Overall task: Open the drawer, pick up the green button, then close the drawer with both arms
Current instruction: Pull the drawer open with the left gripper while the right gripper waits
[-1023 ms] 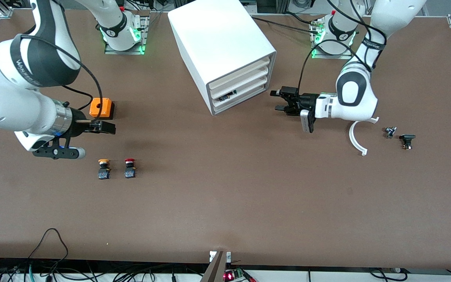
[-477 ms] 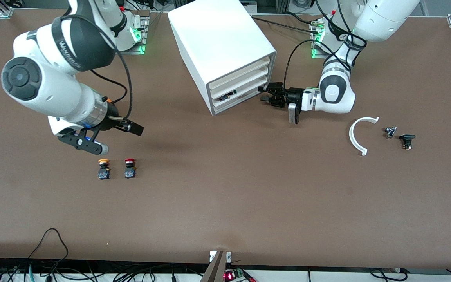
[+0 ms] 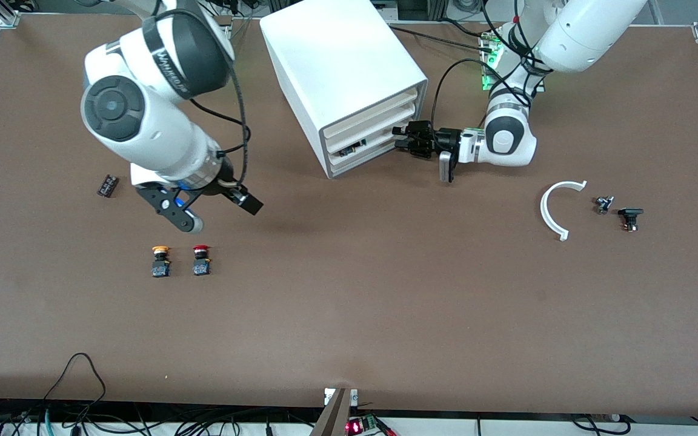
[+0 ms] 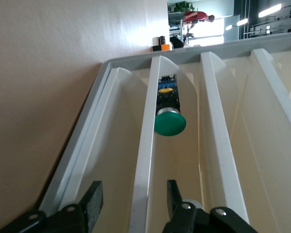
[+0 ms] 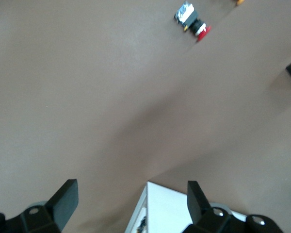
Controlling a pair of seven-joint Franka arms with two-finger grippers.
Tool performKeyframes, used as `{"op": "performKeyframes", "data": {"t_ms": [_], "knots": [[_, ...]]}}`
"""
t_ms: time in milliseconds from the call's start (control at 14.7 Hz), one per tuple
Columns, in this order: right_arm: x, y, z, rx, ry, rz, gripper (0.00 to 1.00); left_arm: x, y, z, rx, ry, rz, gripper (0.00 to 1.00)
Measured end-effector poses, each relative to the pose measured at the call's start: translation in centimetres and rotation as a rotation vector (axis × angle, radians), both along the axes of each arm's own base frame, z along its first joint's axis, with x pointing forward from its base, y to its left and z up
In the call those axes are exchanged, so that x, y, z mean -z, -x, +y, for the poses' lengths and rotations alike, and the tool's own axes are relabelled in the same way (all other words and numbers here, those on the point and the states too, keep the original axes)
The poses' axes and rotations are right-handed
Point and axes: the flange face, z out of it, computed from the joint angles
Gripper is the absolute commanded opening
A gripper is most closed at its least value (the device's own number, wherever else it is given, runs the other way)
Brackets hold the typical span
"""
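Observation:
The white cabinet stands at the table's middle, farther from the front camera than the loose parts. My left gripper is at its stack of drawer fronts. In the left wrist view its fingers straddle the white edge of one drawer with gaps on both sides, so my left gripper is open. The green-capped button lies in the slot beside that edge. My right gripper hangs open over bare table between the cabinet and the loose buttons; my right gripper holds nothing.
An orange-capped button and a red-capped button stand nearer the front camera, toward the right arm's end. A small black part lies near them. A white curved piece and two small parts lie toward the left arm's end.
My left gripper has moved up to the drawer fronts and its fingers have narrowed around a drawer edge. My right arm has swung toward the cabinet, its gripper staying open.

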Motion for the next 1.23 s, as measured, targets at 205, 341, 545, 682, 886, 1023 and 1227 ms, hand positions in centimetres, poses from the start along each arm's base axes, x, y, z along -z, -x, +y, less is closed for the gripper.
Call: {"op": "performKeyframes", "data": {"t_ms": [205,341,545,682,886,1023,1227], "knots": [[0.5,0.4,2.9,0.088,0.010,0.001,0.99,0.1,0.3,-0.2,0.004,0.003,0.003,0.00],[0.9,0.7,4.9,0.131,0.015,0.001,0.99,0.1,0.5,-0.2,0.004,0.002,0.006,0.00],[1.7,0.9,7.0,0.202,0.021,0.000,0.99,-0.1,0.3,-0.1,0.000,0.011,0.006,0.00],[2.0,0.8,8.1,0.246,0.018,-0.008,0.99,-0.2,-0.6,0.4,-0.019,0.007,-0.002,0.00],[2.6,0.6,10.1,0.286,-0.006,-0.039,0.99,-0.4,-3.6,2.7,-0.036,-0.014,-0.033,0.00],[3.4,0.9,11.7,0.315,-0.023,-0.056,0.99,-0.9,-6.4,4.7,-0.034,-0.040,-0.047,0.00],[5.0,2.0,14.7,0.352,-0.047,-0.065,0.99,-2.2,-10.8,7.4,-0.024,-0.093,-0.069,0.00]]}}
